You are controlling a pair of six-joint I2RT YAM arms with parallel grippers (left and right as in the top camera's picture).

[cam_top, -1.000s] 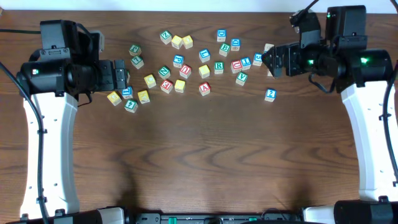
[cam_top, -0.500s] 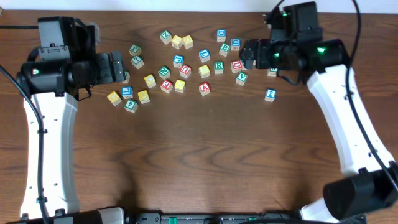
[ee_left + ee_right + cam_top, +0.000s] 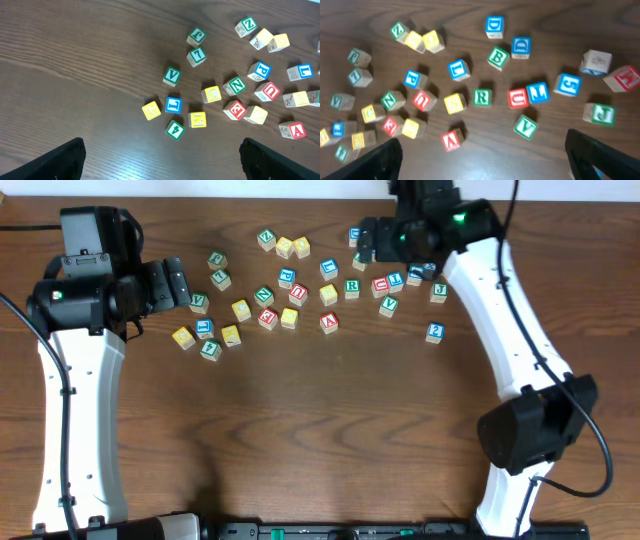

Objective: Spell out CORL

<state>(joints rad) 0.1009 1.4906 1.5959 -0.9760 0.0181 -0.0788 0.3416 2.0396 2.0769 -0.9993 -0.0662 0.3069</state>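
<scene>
Wooden letter cubes lie scattered across the far half of the table. The green R cube [image 3: 352, 286] [image 3: 481, 97] sits near the middle of the group. The blue L cube [image 3: 329, 268] [image 3: 458, 69] [image 3: 303, 71] lies just left of and behind it. A yellow C cube [image 3: 241, 310] [image 3: 212, 93] [image 3: 369, 112] lies further left. A yellow-topped cube [image 3: 328, 294] [image 3: 454, 103] beside the R has a face I cannot read. My right gripper [image 3: 362, 235] [image 3: 482, 145] hangs open above the cubes at the back. My left gripper [image 3: 185, 285] [image 3: 161, 150] is open and empty at the group's left edge.
A red A cube [image 3: 329, 322] [image 3: 451, 140] and a green V cube [image 3: 388, 306] [image 3: 526, 126] lie at the front of the group. A blue 2 cube [image 3: 435, 332] sits apart on the right. Several more cubes lie to the right of the left gripper. Bare wood fills the near half.
The right arm has swung left from the table's right edge to above the back cubes. The left gripper has drawn back slightly to the left.
</scene>
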